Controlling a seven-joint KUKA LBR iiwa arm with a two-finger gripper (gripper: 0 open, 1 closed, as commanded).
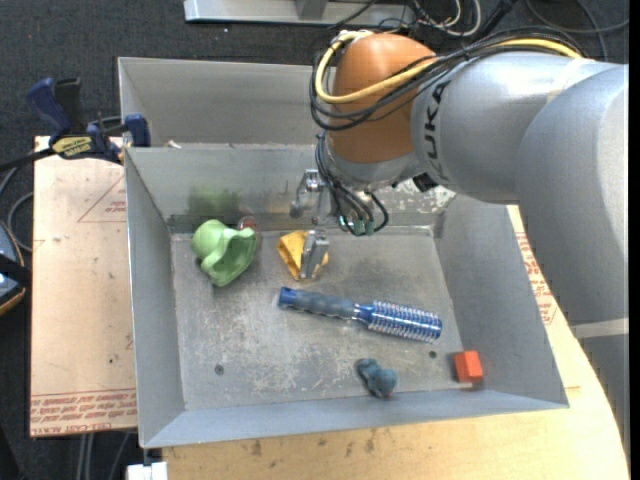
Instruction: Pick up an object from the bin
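Camera view: holding the gripper (316, 250) low, right beside a small yellow wedge (291, 252) just left of the jaws; not showing how far open they are. Risking closing off-centre, nudging the wedge leftward toward the green lump (225, 251), gripping nothing.

Bin (260, 358) was lit evenly and brightly from overhead; soft glare was noted on the orange cover (375, 98); only faint shadows were cast beneath the arm (530, 138)

Bin (150, 268): matt grey metal, scuffed floor. Green piece (224, 250): smooth plastic. Blue brush (360, 313): plastic, bristled head.
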